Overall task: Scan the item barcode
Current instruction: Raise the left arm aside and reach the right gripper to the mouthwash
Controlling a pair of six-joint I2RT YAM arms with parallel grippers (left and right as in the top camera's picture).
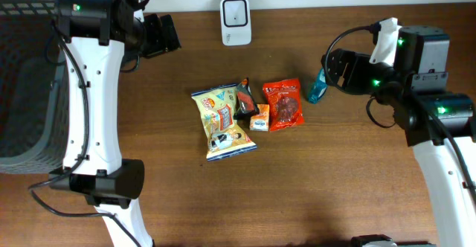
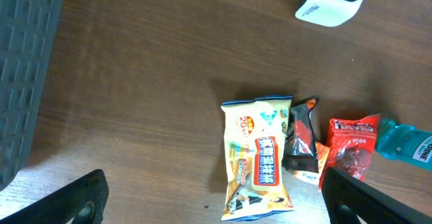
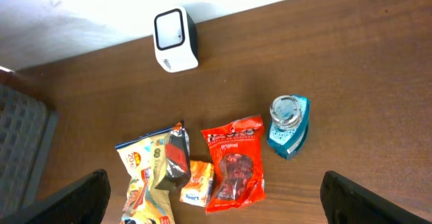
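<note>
Five items sat bunched mid-desk [image 1: 335,187], and neither arm had one. The yellow bag [image 1: 223,124] lay flat at the pile's 8 o'clock with a dark packet [image 1: 245,98] overlapping its upper right corner. An orange box [image 1: 259,117] was wedged between them and the red bag [image 1: 284,104]. The bottle [image 1: 317,89] sat by itself at the pile's 2 o'clock, just beside the red bag, with a sliver of wood between them.

The scanner [image 1: 236,21] stood at 12 o'clock by the far edge, its window tipped toward the pile, probably so a barcode could be offered from that side.

The left gripper [image 2: 212,197] hung wide and empty at the pile's 10 o'clock. The right gripper [image 3: 214,198], just as wide and empty, hung at 3 o'clock near the bottle.

The bottle looked like the cleanest pick, since nothing leaned on it. Bare wood ran from pile to scanner, an open lane. The basket [image 1: 26,76] crowded the 9 o'clock edge, while the near half of the desk offered plenty of room.
</note>
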